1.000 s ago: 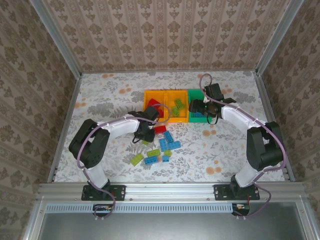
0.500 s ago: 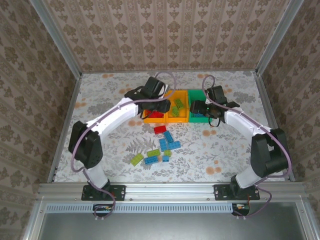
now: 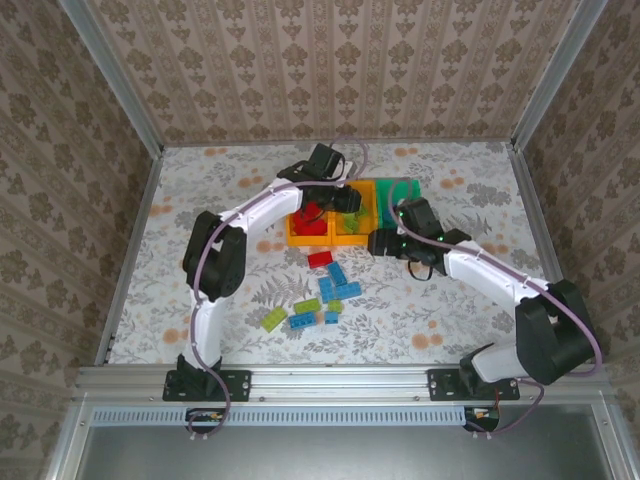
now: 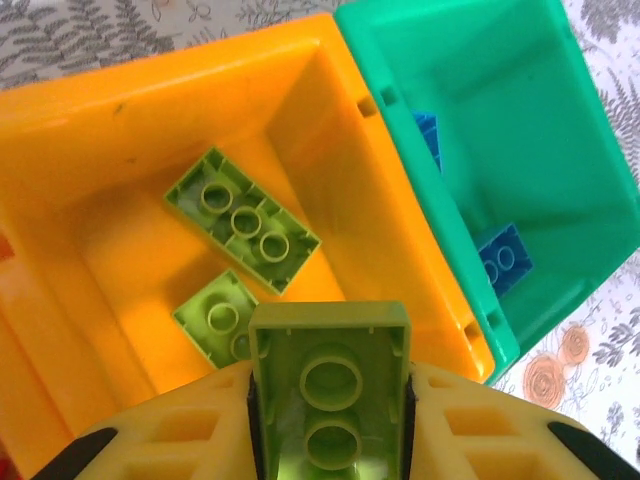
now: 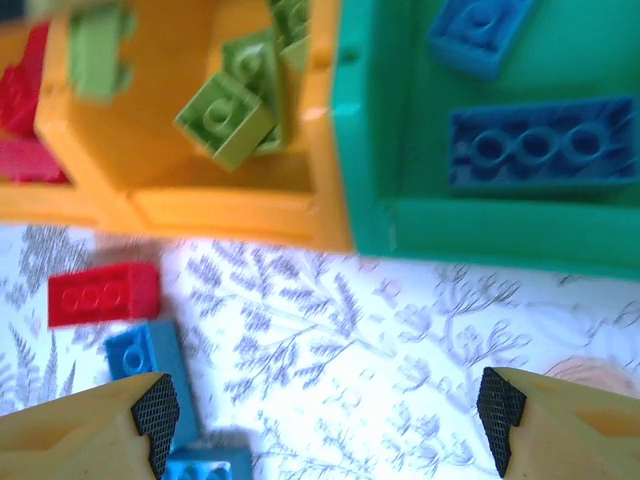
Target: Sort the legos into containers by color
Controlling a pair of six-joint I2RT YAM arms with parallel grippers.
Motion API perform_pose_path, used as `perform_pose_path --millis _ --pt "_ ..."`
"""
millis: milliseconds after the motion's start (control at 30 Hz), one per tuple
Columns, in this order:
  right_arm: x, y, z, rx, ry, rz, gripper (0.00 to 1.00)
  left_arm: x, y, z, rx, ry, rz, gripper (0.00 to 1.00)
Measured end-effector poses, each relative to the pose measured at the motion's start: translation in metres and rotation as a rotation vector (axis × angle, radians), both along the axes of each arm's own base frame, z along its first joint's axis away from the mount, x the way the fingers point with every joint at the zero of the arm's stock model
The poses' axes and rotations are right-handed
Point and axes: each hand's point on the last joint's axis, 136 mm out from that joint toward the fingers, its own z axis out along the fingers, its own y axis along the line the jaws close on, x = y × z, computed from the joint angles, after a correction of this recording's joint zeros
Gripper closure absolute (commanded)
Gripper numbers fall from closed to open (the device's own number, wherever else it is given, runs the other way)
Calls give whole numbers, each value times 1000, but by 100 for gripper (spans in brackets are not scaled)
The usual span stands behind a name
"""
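Tabletop (image 3: 200,200): floral; loose legos (image 3: 330,290) mid-frame.
My left claw (image 4: 330,400): pinching lime brick (image 4: 330,350); orange bin (image 4: 120,130) with greens ahead, upper left.
My right claw (image 5: 328,408): spread; red brick (image 5: 103,293) lower left.

Bins (image 4: 380,250) glossy moulded plastic; legos (image 4: 243,220) smooth, shiny plastic.

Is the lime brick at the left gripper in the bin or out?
Out: left gripper clamps the lime brick above the middle bin.

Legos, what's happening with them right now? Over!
Left end effector shut on a green brick, above the middle orange bin. Right end effector open, over the table near loose bricks. Nothing blocking the drop.
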Motion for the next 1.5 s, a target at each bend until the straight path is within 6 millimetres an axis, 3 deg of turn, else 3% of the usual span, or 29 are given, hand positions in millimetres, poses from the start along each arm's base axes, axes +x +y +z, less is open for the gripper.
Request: perform_pose_path --millis 400,533,667,800,967,1200,1500 --pt "-40 45 -12 -71 -3 118 10 10 -13 5 -71 20 18 37" --pt "-57 64 -34 -143 39 164 7 11 -13 5 -78 21 23 29" --pt "-66 79 -51 -200 73 198 6 1 -9 1 -73 15 11 12" --pt "-73 88 -58 -232 75 208 5 -23 10 8 -43 5 20 7" --pt "-85 98 -56 -256 60 216 7 -47 48 17 16 -36 62 3" --pt "-109 110 -56 -241 90 198 11 -71 101 4 118 -58 151 0" --pt "-133 140 -55 -200 124 191 20 -80 125 -14 195 -62 194 0"
